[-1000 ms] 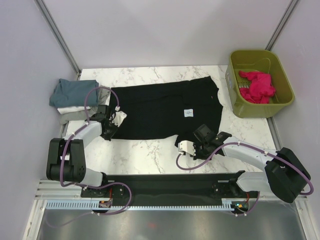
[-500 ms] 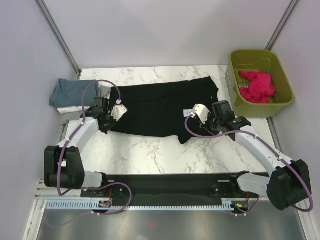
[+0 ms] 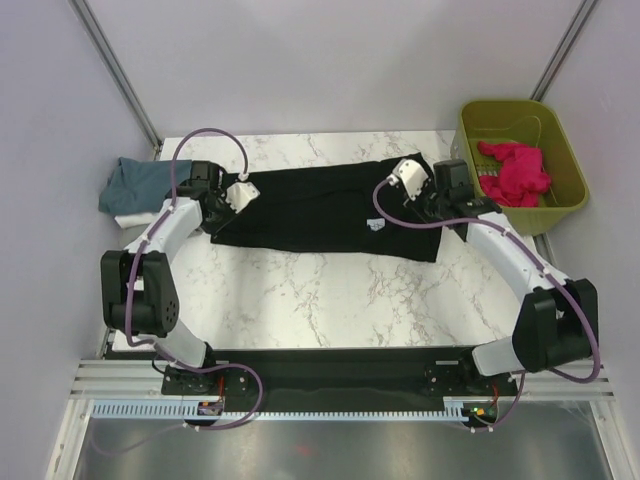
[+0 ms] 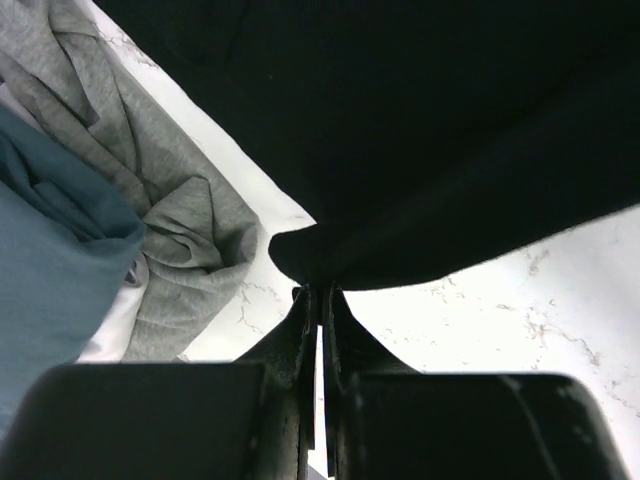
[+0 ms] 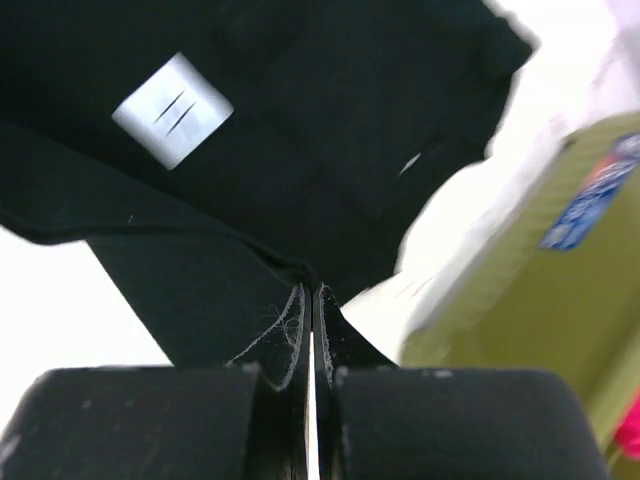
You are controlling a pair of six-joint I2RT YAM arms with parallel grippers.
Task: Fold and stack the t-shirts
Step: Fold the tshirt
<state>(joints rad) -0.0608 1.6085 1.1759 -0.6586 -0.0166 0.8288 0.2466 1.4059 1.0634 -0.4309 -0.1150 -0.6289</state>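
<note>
The black t-shirt (image 3: 320, 205) lies across the back of the marble table, folded into a flatter band, with its small white label (image 3: 375, 226) facing up. My left gripper (image 3: 218, 202) is shut on the shirt's left edge; the left wrist view shows black cloth (image 4: 420, 150) pinched at the closed fingertips (image 4: 320, 290). My right gripper (image 3: 445, 203) is shut on the shirt's right edge. In the right wrist view the cloth (image 5: 200, 270) is bunched at its tips (image 5: 311, 287), below the label (image 5: 172, 110). Teal (image 3: 135, 183), grey (image 4: 180, 225) and white (image 3: 130, 216) shirts are piled at the far left.
An olive-green basket (image 3: 520, 218) stands at the back right, close to my right gripper, with a pink-red cloth (image 3: 515, 170) inside. The basket's wall (image 5: 540, 270) fills the right of the right wrist view. White marble (image 3: 330, 300) shows in front of the black shirt.
Both grippers have carried the black shirt's near edge away from the arms, towards the back of the table. The shirt is now folded over into a narrower band.
</note>
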